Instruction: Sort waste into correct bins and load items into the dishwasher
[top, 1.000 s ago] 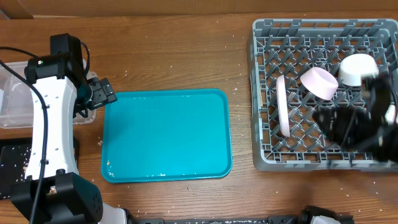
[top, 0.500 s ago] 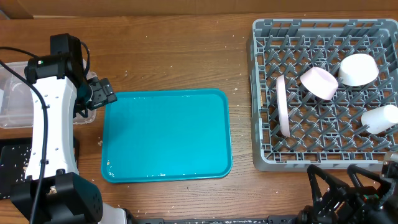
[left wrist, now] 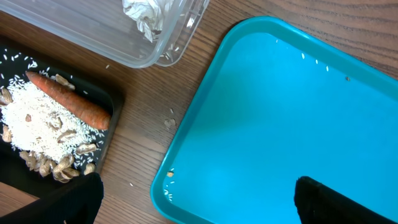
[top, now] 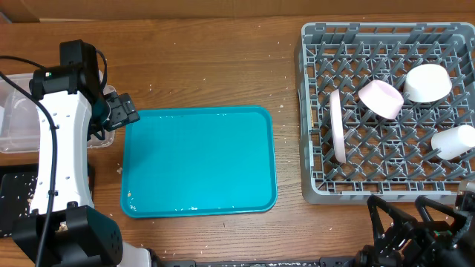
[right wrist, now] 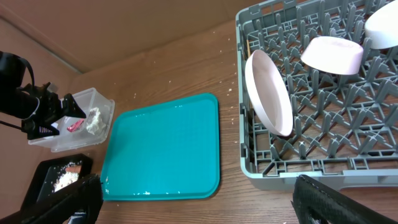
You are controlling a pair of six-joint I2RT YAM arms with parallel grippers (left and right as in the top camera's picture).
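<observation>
Holds left pincer spread wide and empty, with carrot up-left of it in the black tray, long axis slanting down-right, nearest this arm. Shows right pincer gaping too, empty, with the loaded grey rack up-right of it. Looks nearly sorted

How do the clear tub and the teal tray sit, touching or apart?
Apart. The left wrist view shows a strip of bare wooden table between the clear tub at its rounded corner and the teal tray at its rim.
</observation>
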